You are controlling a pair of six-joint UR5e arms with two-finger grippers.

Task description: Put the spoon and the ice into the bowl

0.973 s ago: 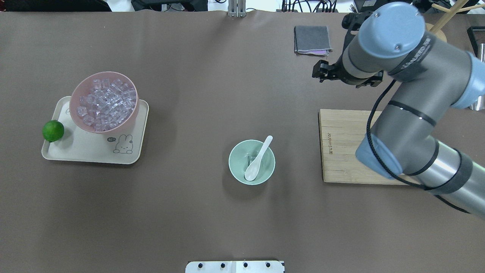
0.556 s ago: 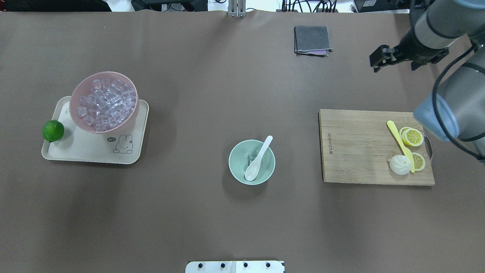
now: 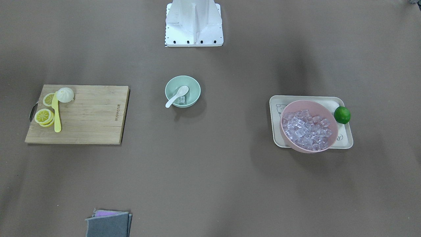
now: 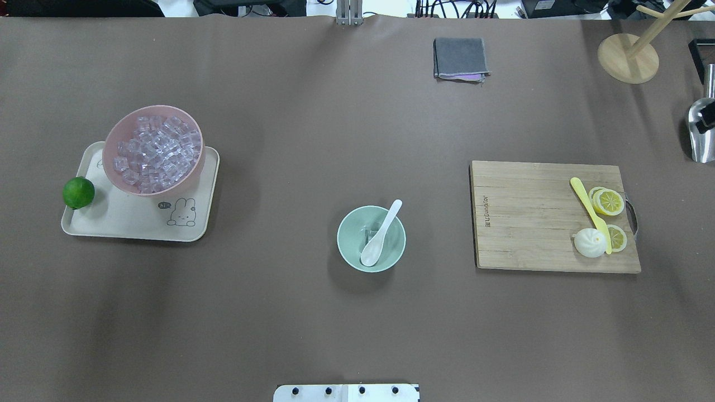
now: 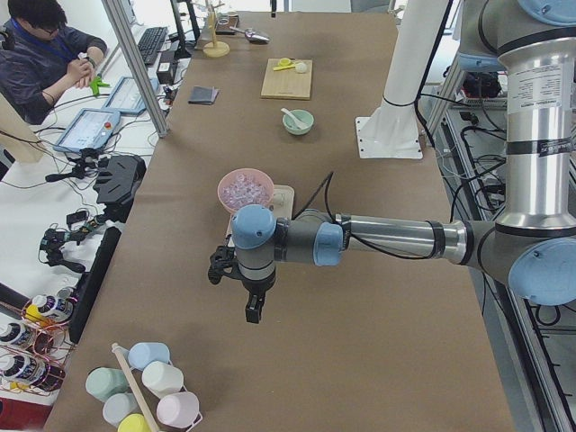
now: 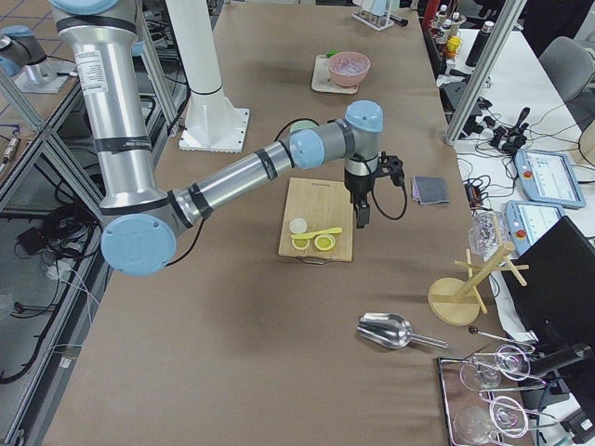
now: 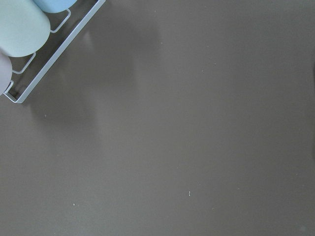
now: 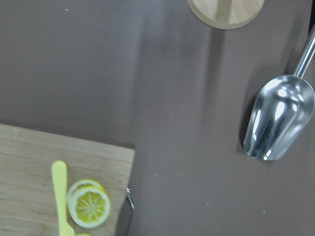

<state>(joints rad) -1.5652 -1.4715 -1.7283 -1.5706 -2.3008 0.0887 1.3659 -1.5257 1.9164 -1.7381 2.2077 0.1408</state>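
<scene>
You have two bowls, a mint bowl (image 4: 349,241) and a pink bowl (image 4: 109,139); one each of spoon (image 4: 381,231), knife (image 4: 586,204), lime (image 4: 78,192), tray (image 4: 123,220), board (image 4: 525,223), bun (image 4: 589,243), cloth (image 4: 460,57) and scoop (image 4: 701,134); three lemon slices (image 4: 608,202); ice cubes (image 4: 156,153) beyond counting.

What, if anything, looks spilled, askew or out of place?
Nothing stands out. The spoon rests in the mint bowl with an ice cube, the pink bowl sits on its tray, and no spilled ice shows.

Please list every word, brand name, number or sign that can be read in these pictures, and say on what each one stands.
"hi": in a small speech bubble beside the rabbit drawing on the cream tray.
Brand mark printed on the cutting board, near one short edge: too small to read with certainty.
No other text can be read.
</scene>
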